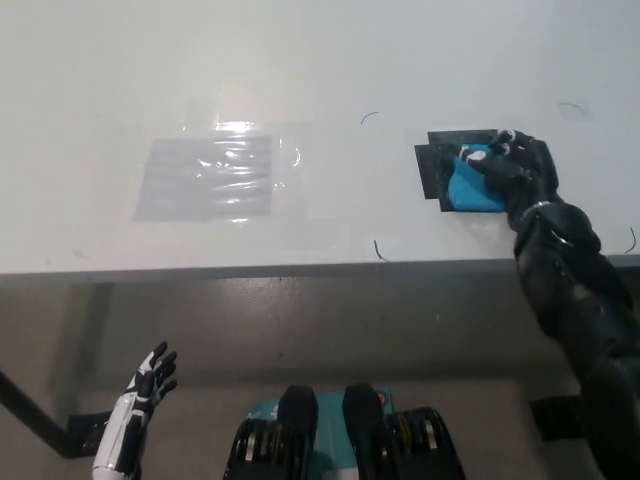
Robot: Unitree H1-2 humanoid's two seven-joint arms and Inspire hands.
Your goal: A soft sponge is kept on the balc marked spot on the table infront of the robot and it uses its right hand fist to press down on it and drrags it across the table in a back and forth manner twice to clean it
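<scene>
I'm seeing the left robot hand [148, 385] hanging low at the lower left, below the tabletop edge, fingers spread apart and holding nothing. The tabletop [300, 60] is running across the upper half of the view, white and glossy. The right arm is coming in from the bottom right and reaching up over the front edge. The right robot hand [515, 168] is sitting on the right part of the sponge [470, 186], fingers curled into a fist on top of it, pressing rather than gripping as far as I'm reading it. The sponge is blue and lying on the black mark [432, 165], the mark's left and top edges showing around it. Well apart to the left, a clear plastic sheet [205, 177] is lying flat, catching glare.
</scene>
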